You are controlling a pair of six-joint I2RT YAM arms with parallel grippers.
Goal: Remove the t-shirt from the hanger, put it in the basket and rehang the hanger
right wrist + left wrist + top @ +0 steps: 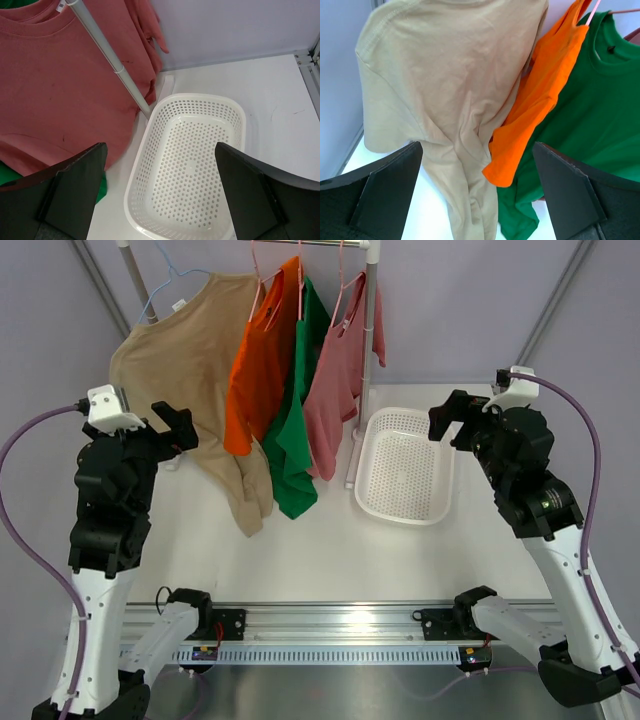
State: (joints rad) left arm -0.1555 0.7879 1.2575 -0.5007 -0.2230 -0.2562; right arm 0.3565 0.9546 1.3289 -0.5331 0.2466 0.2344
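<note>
Several t-shirts hang on hangers from a rail at the back: a beige t-shirt [190, 360] [445, 75] on a blue hanger [165, 285], an orange one [260, 370] [545, 85], a green one [295, 450] [590, 115] and a pink one [335, 380] [60, 85]. My left gripper [178, 430] [477, 147] is open just in front of the beige shirt's lower left side, holding nothing. Over at the right, my right gripper [448, 420] [160, 146] is open and empty above the basket.
A white perforated basket [400, 412] [200, 96] lies empty on the table, right of the rack's upright pole [370, 360] [112, 60]. The beige and green hems droop to the white tabletop [330, 550]. Grey walls close in on both sides.
</note>
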